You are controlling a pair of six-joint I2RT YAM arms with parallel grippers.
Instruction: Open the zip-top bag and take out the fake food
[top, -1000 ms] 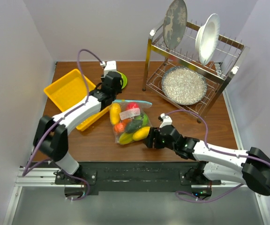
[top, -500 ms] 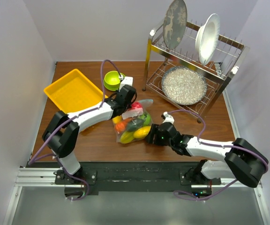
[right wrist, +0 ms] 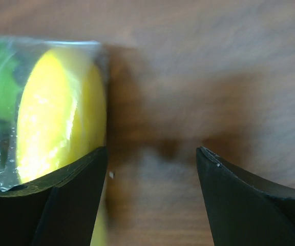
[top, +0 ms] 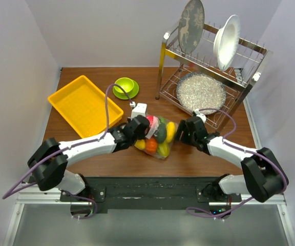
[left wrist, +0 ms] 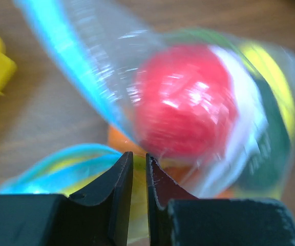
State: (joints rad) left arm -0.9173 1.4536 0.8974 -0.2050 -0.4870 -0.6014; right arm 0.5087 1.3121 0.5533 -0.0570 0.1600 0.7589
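Left gripper (left wrist: pixel 137 161) – jaws drawn almost together, only a thin slit between them – sits at the mouth end of the bag (top: pixel 159 137), and I judge it to be pinching the film just beside the blue zip strip (left wrist: pixel 60 46). 1 second earlier this gripper was back by the green bowl (top: pixel 123 84), clear of the bag. It has since come forward and closed, and the bag has slid to the right across the surface (top: pixel 198 159) with it.

Right gripper (right wrist: pixel 152 151) – jaws wide apart, holding nothing – has shifted right and back, staying at the right side of the bag. Its wrist view shows a yellow piece (right wrist: pixel 55 113) inside the plastic touching, or just beside, its left finger.

Meaning for the task: 1 hold on the mouth appears made, and the second gripper is placed to take the other side so the zip can be pulled apart. The bag looks unopened, and all the fake food (top: pixel 160 134) is inside it.

Position and heading: the bag lies on the surface between the 2 grippers, near the middle. Its mouth, which faced the back of the surface 1 second ago, now turns toward the left gripper at the far left of the bundle. The long axis seems to run from far-left to near-right, but the bunched plastic leaves this uncertain.
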